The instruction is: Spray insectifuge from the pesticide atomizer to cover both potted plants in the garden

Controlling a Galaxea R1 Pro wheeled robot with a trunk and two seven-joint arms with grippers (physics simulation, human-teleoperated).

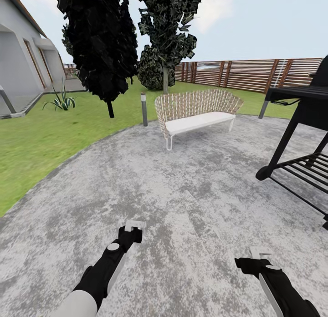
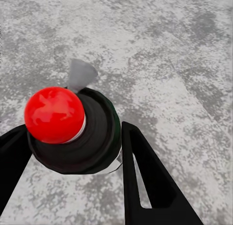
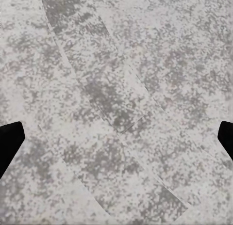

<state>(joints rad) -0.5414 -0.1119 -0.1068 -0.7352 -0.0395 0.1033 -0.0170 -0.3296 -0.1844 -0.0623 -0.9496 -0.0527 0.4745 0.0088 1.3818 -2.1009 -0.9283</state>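
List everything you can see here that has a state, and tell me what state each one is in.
left gripper: shut on the pesticide atomizer
pesticide atomizer: held, above the gravel patio
right gripper: open, holding nothing
bench: upright, seat unoccupied
grill: standing at the patio's edge

The atomizer is seen end-on in the left wrist view: a dark, round body topped by a glossy red ball, with a pale grey piece jutting behind. It is clamped between the left gripper's two black fingers, held over the mottled grey gravel patio of the garden.
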